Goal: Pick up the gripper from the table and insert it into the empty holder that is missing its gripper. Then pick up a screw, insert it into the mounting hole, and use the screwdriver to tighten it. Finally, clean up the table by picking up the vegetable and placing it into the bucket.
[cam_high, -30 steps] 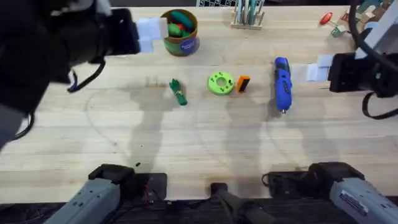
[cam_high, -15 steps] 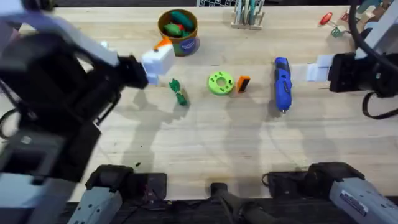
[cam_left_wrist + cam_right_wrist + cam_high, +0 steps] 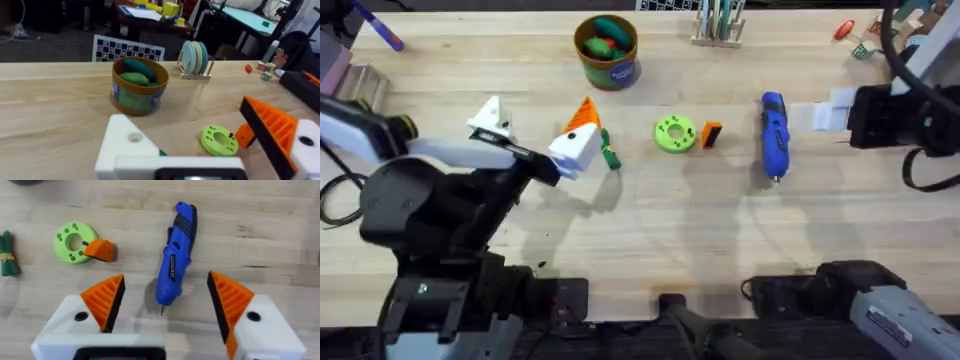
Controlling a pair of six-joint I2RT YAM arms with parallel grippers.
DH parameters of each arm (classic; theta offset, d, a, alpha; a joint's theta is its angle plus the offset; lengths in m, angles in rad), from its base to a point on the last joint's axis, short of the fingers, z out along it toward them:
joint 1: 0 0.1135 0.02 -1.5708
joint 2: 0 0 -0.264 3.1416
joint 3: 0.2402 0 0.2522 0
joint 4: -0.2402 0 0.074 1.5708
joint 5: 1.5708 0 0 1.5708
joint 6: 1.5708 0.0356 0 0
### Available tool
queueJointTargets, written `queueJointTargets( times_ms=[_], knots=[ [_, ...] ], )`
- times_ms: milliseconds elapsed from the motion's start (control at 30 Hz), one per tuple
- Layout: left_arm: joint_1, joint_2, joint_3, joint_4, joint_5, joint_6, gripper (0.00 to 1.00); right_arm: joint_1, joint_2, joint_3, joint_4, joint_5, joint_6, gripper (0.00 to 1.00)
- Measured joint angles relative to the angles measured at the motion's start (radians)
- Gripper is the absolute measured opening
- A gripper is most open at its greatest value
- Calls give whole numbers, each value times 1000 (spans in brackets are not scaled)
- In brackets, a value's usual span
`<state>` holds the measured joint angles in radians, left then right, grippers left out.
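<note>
The gripper [image 3: 711, 134], small orange/black block, lies on the surface [image 3: 650, 220] touching the right side of the green disc [image 3: 673, 133]; not yet picked up, so step 1 is open. Just left of the disc lies the vegetable [image 3: 608, 150], w/ the left hand [image 3: 535, 131] hanging over it, fingers spread wide apart, nothing between them. The bucket [image 3: 608, 51] stands farther back, toy veg already inside. The screwdriver [image 3: 774, 134] lies right of the block, tip pointing toward the bases; in the right wrist view it sits between the right hand's [image 3: 165, 300] orange pads, which are apart and not touching it. The empty holder is the left hand's bare white finger, and a small black screw can be made out on the green disc. Judgement: left hand looks aimed nearer the vegetable than the block, but the order puts the block first. To do the pick well: centre the fingers over the block, turn the wrist so one pad doesn't land on the disc, come down straight, close on the block's free sides. Risk: nudging the disc and pushing the block askew. Right hand pref. stays clear of the screwdriver til needed.
</note>
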<state>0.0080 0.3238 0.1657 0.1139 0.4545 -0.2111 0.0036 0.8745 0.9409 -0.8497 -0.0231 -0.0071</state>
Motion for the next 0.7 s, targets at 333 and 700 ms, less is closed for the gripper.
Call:
queueJointTargets(
  times_ms=[333,700],
  knots=[
    [12,-150,-87,-5,52,0,985,0,0,0,0,0,0,992],
    [12,-318,-159,-74,109,-14,985,0,0,0,0,0,0,992]
  ],
)
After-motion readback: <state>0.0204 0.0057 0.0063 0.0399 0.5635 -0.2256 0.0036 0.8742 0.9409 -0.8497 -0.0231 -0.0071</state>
